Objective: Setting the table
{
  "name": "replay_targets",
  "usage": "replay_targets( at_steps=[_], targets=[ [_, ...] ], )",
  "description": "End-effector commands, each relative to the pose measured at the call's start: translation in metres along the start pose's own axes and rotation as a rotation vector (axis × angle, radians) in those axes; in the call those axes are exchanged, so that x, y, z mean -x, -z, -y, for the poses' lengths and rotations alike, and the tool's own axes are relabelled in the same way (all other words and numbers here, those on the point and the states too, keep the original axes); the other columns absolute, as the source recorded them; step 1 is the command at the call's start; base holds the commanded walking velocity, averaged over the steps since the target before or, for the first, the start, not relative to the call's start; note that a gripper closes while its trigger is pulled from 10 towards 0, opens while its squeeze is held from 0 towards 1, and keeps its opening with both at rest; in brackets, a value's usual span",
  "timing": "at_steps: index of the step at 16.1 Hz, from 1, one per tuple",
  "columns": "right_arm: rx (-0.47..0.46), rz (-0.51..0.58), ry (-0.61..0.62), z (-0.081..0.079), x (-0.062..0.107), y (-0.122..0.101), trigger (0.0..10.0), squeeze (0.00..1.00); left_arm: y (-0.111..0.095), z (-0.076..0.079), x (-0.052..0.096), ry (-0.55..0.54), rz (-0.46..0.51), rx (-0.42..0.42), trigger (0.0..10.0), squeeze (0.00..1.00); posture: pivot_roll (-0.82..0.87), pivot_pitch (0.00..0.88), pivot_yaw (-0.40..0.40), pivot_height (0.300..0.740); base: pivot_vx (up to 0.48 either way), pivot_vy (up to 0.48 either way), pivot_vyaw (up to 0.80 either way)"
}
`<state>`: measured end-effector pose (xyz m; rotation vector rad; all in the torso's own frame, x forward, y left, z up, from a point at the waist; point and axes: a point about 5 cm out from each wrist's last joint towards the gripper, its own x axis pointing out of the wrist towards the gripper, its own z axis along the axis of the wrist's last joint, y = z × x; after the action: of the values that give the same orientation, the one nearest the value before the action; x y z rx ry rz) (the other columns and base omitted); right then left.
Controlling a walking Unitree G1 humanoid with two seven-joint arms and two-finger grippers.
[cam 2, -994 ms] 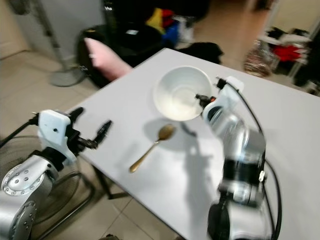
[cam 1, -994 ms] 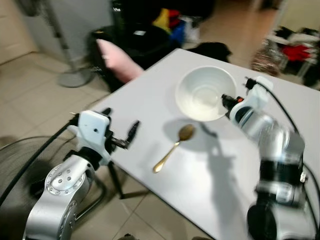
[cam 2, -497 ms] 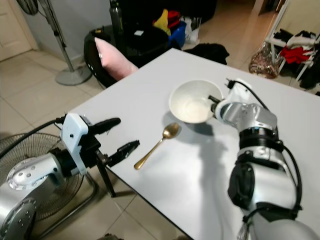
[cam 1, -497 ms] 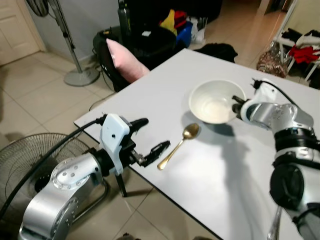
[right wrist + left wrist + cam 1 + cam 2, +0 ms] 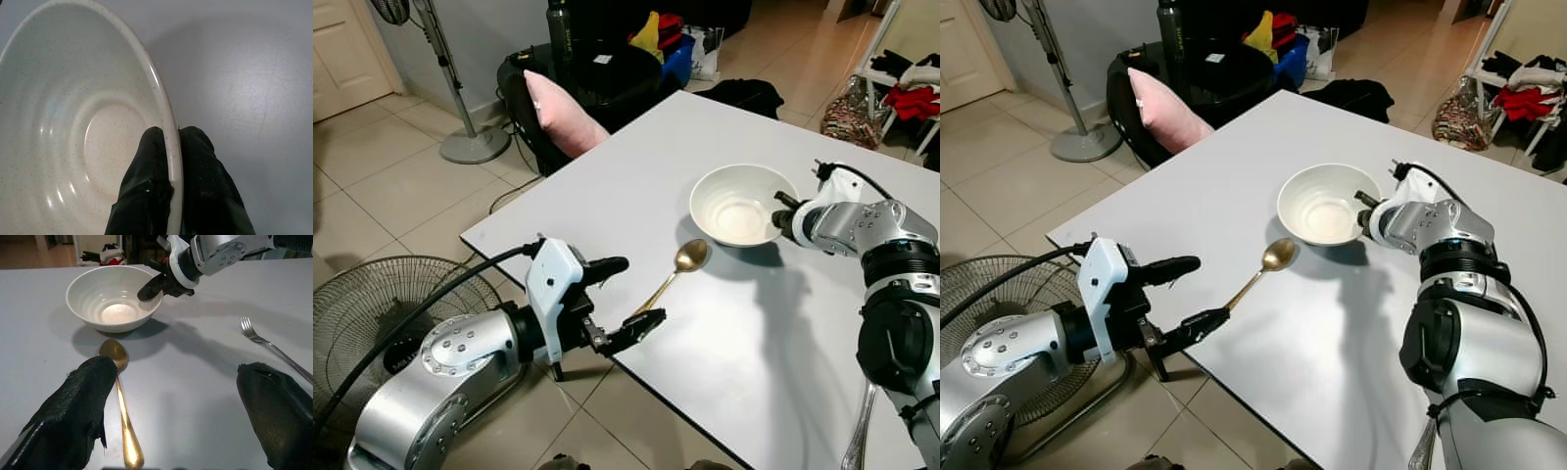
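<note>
A white bowl point(image 5: 742, 204) is held just above the white table point(image 5: 626, 166). My right gripper point(image 5: 781, 211) is shut on the bowl's near-right rim point(image 5: 168, 132), with one finger inside the bowl and one outside. A gold spoon point(image 5: 675, 269) lies just left of the bowl, its handle pointing at the table's front edge. My left gripper point(image 5: 636, 292) is open at that edge. The handle's end lies well below the fingers point(image 5: 78, 411), untouched. A silver fork point(image 5: 274, 350) lies on the table further right.
A round floor fan point(image 5: 372, 313) lies on the tiles by my left arm. A pink pillow point(image 5: 563, 113) rests on a black chair past the table's far-left edge. A standing fan's base point(image 5: 475, 147) is on the floor behind it. Clothes are piled at the far right.
The camera has steadied and shifted. My left gripper has moved right and closer to me, towards the spoon's handle end. My right gripper stays shut on the bowl's rim.
</note>
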<state>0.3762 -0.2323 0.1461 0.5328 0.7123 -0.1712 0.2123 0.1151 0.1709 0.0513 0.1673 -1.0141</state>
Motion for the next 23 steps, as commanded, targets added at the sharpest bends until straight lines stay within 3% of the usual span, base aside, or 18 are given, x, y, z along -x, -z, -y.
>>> replay_targets(
  at_steps=[1, 5, 7, 13, 15, 17, 21, 22, 23],
  targets=[
    [-0.009, -0.004, -0.012, -0.001, 0.003, -0.006, 10.0, 0.0, -0.003, 0.003, 0.0, 0.025, -0.002, -0.01, 10.0, 0.0, -0.09, 0.0, 0.025, 0.74, 0.0, 0.0, 0.0],
    [0.017, 0.013, 0.028, 0.008, 0.004, -0.008, 10.0, 0.02, -0.002, 0.005, -0.001, 0.043, -0.009, -0.006, 10.0, 0.0, -0.1, 0.0, 0.029, 0.74, 0.0, 0.0, 0.0],
    [0.049, 0.017, 0.036, 0.01, 0.006, -0.012, 10.0, 0.15, -0.002, 0.006, -0.002, 0.055, -0.017, -0.005, 10.0, 0.0, -0.1, 0.0, 0.027, 0.74, 0.0, 0.0, 0.0],
    [0.167, -0.071, 0.033, 0.024, 0.015, -0.008, 10.0, 0.14, -0.001, 0.005, -0.004, 0.046, -0.014, -0.001, 10.0, 0.0, -0.11, 0.0, 0.013, 0.74, 0.0, 0.0, 0.0],
    [0.204, -0.043, 0.06, 0.029, 0.016, -0.009, 10.0, 0.13, -0.001, 0.006, -0.006, 0.047, -0.009, -0.001, 10.0, 0.0, -0.12, 0.0, 0.015, 0.74, 0.0, 0.0, 0.0],
    [0.213, 0.007, 0.076, 0.029, 0.013, -0.01, 10.0, 0.12, -0.002, 0.005, -0.008, 0.052, -0.007, -0.007, 10.0, 0.0, -0.12, 0.0, 0.02, 0.74, 0.0, 0.0, 0.0],
    [0.244, 0.0, 0.058, 0.023, 0.012, -0.005, 10.0, 0.15, -0.004, 0.002, -0.008, 0.056, -0.009, -0.015, 10.0, 0.0, -0.11, 0.0, 0.024, 0.74, 0.0, 0.0, 0.0],
    [0.227, 0.0, 0.053, 0.023, 0.012, -0.004, 10.0, 0.33, -0.004, 0.002, -0.008, 0.057, -0.009, -0.015, 10.0, 0.0, -0.11, 0.0, 0.025, 0.74, 0.0, 0.0, 0.0],
    [0.2, -0.009, 0.043, 0.022, 0.011, -0.003, 10.0, 0.59, -0.004, 0.002, -0.008, 0.059, -0.008, -0.014, 10.0, 0.0, -0.11, 0.0, 0.025, 0.74, 0.0, 0.0, 0.0]
  ],
)
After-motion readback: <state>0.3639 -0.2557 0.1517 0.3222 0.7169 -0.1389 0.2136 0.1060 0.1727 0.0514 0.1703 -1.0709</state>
